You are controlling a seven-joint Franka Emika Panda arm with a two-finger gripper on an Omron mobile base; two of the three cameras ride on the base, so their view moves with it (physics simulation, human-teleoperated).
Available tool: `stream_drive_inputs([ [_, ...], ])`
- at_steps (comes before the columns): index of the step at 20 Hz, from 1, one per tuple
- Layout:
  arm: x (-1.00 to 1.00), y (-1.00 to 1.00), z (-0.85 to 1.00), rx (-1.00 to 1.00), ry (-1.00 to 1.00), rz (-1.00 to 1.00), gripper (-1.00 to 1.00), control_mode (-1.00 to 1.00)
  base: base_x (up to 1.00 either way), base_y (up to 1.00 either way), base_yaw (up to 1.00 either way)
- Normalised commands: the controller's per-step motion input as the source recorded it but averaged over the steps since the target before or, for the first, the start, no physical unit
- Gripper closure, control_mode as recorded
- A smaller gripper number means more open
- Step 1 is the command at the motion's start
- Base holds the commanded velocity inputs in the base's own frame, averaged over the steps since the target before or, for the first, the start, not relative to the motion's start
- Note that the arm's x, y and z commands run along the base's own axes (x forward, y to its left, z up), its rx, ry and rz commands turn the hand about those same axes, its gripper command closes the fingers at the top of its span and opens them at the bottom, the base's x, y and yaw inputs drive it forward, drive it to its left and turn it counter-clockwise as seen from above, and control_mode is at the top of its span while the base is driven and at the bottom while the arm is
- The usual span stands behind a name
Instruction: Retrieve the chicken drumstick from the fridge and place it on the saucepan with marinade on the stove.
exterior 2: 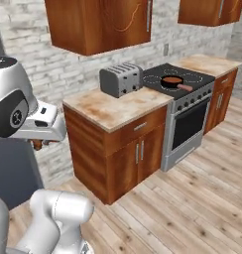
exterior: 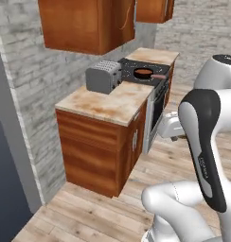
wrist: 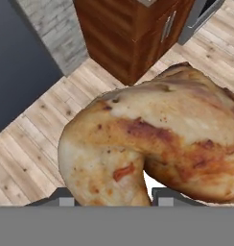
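In the hand view the golden-brown chicken drumstick (wrist: 152,139) sits large between my two dark fingertips, and my gripper (wrist: 114,199) is shut on it over the wooden floor. From the right base view, a bit of the drumstick (exterior 2: 37,144) shows under the white hand, left of the counter. The saucepan with marinade (exterior: 143,72) (exterior 2: 171,81) sits on the black stove (exterior 2: 192,77) (exterior: 131,65), far beyond the gripper. The grey fridge (exterior: 4,189) (wrist: 18,72) stands at the left edge.
A grey toaster (exterior: 104,76) (exterior 2: 121,79) stands on the marbled counter (exterior: 108,101) (exterior 2: 113,109) between me and the stove. Wooden base cabinets (exterior 2: 138,149) drop to the plank floor. Upper cabinets (exterior 2: 98,22) hang above the counter.
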Motion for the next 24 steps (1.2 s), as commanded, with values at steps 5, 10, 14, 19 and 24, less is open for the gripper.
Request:
stream_drive_inputs([
  [5, 0.0, 0.0, 0.0, 0.0, 0.0, 0.0, 1.0, 1.0, 0.66, -0.31, -0.38],
  [10, 0.0, 0.0, 0.0, 0.0, 0.0, 0.0, 1.0, 1.0, 0.96, -0.69, 0.03],
  [14, 0.0, 0.0, 0.0, 0.0, 0.0, 0.0, 1.0, 1.0, 0.96, -0.8, 0.18],
  [19, 0.0, 0.0, 0.0, 0.0, 0.0, 0.0, 1.0, 1.0, 0.79, -0.93, 0.29],
  [24, 0.0, 0.0, 0.0, 0.0, 0.0, 0.0, 1.0, 1.0, 0.69, -1.0, 0.42],
])
